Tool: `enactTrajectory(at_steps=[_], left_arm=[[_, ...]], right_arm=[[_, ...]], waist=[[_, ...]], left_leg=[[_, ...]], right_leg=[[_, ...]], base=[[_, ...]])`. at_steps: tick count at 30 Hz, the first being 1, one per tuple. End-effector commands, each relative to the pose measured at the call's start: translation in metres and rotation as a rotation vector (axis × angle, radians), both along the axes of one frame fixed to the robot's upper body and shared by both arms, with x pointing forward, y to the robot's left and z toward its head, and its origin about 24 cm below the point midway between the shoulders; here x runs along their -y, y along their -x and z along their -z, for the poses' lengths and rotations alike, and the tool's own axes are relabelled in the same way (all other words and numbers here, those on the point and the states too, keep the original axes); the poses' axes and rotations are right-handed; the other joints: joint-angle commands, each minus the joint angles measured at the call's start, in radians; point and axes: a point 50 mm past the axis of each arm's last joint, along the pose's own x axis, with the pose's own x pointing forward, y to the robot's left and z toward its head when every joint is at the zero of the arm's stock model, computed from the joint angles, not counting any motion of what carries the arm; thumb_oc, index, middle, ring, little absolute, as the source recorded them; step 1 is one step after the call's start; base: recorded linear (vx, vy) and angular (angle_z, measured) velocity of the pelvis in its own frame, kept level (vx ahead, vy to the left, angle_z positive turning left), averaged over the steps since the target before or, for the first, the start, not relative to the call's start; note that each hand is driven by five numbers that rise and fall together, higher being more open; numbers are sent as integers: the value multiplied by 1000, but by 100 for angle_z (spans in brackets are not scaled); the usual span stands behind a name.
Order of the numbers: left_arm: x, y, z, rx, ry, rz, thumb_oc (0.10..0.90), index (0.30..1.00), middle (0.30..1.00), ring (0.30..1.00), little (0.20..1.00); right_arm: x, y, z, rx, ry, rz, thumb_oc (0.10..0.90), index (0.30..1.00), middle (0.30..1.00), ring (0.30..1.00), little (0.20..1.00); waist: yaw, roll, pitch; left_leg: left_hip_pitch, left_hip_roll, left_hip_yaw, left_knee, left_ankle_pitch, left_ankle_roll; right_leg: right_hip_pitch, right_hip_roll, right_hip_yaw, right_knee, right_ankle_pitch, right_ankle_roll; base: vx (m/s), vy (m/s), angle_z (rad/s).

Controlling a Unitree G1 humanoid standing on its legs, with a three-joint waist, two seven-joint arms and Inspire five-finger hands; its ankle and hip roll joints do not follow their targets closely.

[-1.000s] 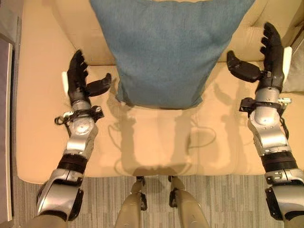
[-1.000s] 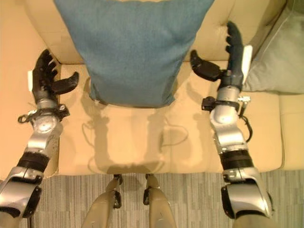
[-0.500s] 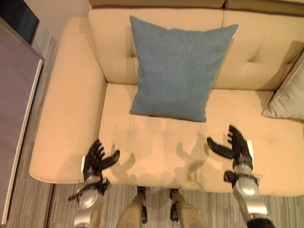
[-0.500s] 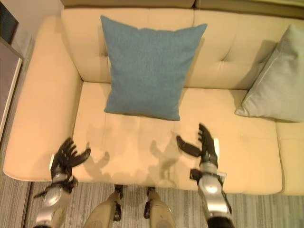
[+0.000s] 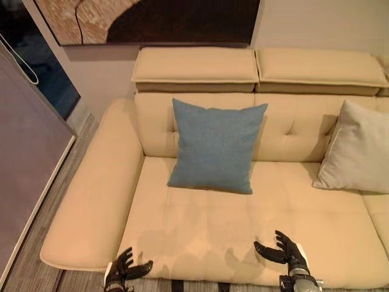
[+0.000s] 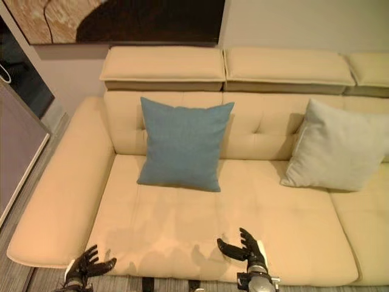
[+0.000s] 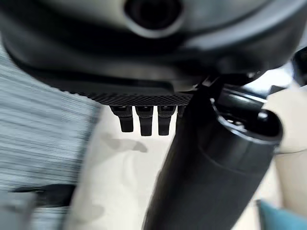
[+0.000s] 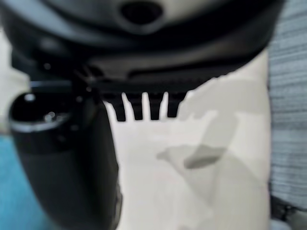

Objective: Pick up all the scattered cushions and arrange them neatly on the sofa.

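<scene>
Blue cushion (image 5: 214, 146) well beyond fingers (image 5: 285, 242) (spread).

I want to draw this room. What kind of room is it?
Probably a living room. There is a long cream leather sofa with a square blue fabric cushion and a pale grey cushion leaning on its back, and a large dark picture on the wall above.

Smooth cream leather-look sofa (image 5: 200, 219), matt woven blue cloth cushion (image 5: 214, 146), soft pale grey fabric cushion (image 5: 355, 149), framed abstract wall picture (image 5: 146, 18)
</scene>
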Motion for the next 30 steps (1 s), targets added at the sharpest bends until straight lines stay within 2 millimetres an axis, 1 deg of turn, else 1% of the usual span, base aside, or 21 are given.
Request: enactTrajectory(at_steps=[1,2,3,4,6,8,9,10,11,13,16,18,20,21,24,25,26,27,28,29,30], left_arm=[[-20,-28,-11,53,-115,68,800,900,900,900,900],[-20,-28,-11,53,-115,68,800,900,900,900,900],[-19,-34,-11,51,-122,72,800,900,900,900,900],[-19,-34,-11,51,-122,72,800,900,900,900,900],[-17,-40,-11,57,-122,71,800,900,900,900,900],[-14,-41,-9,52,-109,73,800,900,900,900,900],[-13,-37,-7,30,-103,77,800,900,900,900,900],[-13,-32,-4,7,-100,73,800,900,900,900,900],[-10,-27,0,-22,-89,75,800,900,900,900,900],[-9,-22,3,-50,-84,75,800,900,900,900,900],[-7,-24,3,-45,-81,74,800,900,900,900,900],[-5,-27,3,-43,-85,87,800,900,900,900,900],[-4,-27,4,-55,-92,106,800,900,900,900,900],[-3,-29,4,-61,-104,117,800,900,900,900,900],[-6,-28,4,-78,-121,123,800,900,900,900,900],[-9,-29,4,-93,-140,137,800,900,900,900,900],[-13,-30,3,-106,-160,155,800,900,900,900,900],[-15,-28,3,-115,-166,156,800,900,900,900,900],[-16,-24,4,-129,-161,147,800,900,900,900,900],[-17,-22,4,-136,-161,143,800,900,900,900,900],[-20,-20,4,-144,-165,148,800,900,900,900,900]], right_arm=[[11,-28,-22,141,65,-33,800,900,900,900,900],[11,-28,-22,142,65,-33,800,900,900,900,900],[12,-29,-20,134,68,-22,800,900,900,900,900],[12,-29,-20,135,68,-22,800,900,900,900,900],[15,-31,-18,117,77,-15,800,900,900,900,900],[17,-32,-16,89,95,-16,800,900,900,900,900],[18,-32,-14,76,99,-19,800,900,900,900,900],[18,-30,-13,61,101,-23,800,900,900,900,900],[19,-30,-10,41,105,-24,800,900,900,900,900],[20,-28,-7,17,104,-19,800,900,900,900,900],[20,-26,-4,-3,99,-10,800,900,900,900,900],[20,-27,-2,-21,103,-5,800,900,900,900,900],[19,-28,-1,-39,111,-15,800,900,900,900,900],[17,-30,1,-55,121,-23,800,900,900,900,900],[16,-31,3,-81,135,-39,800,900,900,900,900],[13,-33,5,-94,136,-46,800,900,900,900,900],[12,-34,6,-107,135,-50,800,900,900,900,900],[12,-32,7,-116,135,-53,800,900,900,900,900],[12,-26,10,-140,134,-50,800,900,900,900,900],[12,-24,12,-150,134,-50,800,900,900,900,900],[11,-17,16,-181,125,-48,800,900,900,900,900]], waist=[[5,-44,35],[4,-44,35],[3,-49,58],[1,-48,57],[-1,-56,77],[0,-69,82],[1,-73,85],[-4,-79,77],[-11,-79,70],[-21,-75,56],[-32,-65,49],[-44,-55,46],[-43,-55,48],[-39,-59,60],[-25,-65,75],[-22,-66,96],[-17,-65,115],[-11,-61,117],[11,-51,109],[19,-46,102],[33,-49,85]], left_leg=[[3,20,12,74,-52,-48],[2,20,11,76,-53,-48],[-45,30,0,125,-43,-61],[-49,30,-2,129,-44,-61],[-91,30,6,195,-51,-67],[-88,17,18,269,-97,-59],[-73,12,17,313,-131,-57],[-62,3,15,329,-146,-54],[-29,0,12,371,-176,-53],[23,-10,2,377,-184,-57],[56,-19,-12,350,-195,-57],[97,-28,6,262,-235,-45],[114,-49,1,196,-254,-28],[113,-74,-22,153,-248,-13],[101,-101,-38,137,-242,7],[81,-103,-41,150,-229,18],[57,-101,-37,156,-209,33],[54,-97,-30,153,-203,39],[35,-87,-22,144,-179,51],[30,-79,-20,138,-170,55],[16,-74,-15,131,-154,54]], right_leg=[[72,-31,-22,11,-113,85],[72,-31,-23,11,-113,85],[69,-30,-31,11,-121,75],[68,-29,-33,11,-121,75],[60,-36,-44,15,-120,67],[44,-53,-52,22,-106,64],[43,-58,-52,25,-96,63],[31,-68,-56,29,-87,64],[20,-72,-58,29,-74,65],[-3,-78,-63,35,-55,69],[-22,-77,-70,42,-40,76],[-51,-88,-73,52,-19,89],[-76,-103,-71,51,7,106],[-113,-123,-67,47,46,128],[-137,-141,-59,39,64,150],[-163,-156,-42,72,65,164],[-165,-144,14,150,23,159],[-154,-136,21,189,2,148],[-123,-128,0,293,-57,126],[-114,-121,-4,350,-84,119],[-74,-110,0,390,-111,120]], base=[[-119,-91,14],[-223,-91,39],[-167,-60,50],[-249,-80,46],[-216,-43,49],[-217,-17,40],[-153,6,14],[-195,46,-1],[-164,72,-3],[-117,77,21],[-101,91,37],[-117,136,30],[-201,211,2],[-286,235,-15],[-280,172,-12],[-437,140,-16],[-435,120,-15],[-418,112,-31],[-267,72,-58],[-285,23,-74],[-159,-64,-53]])
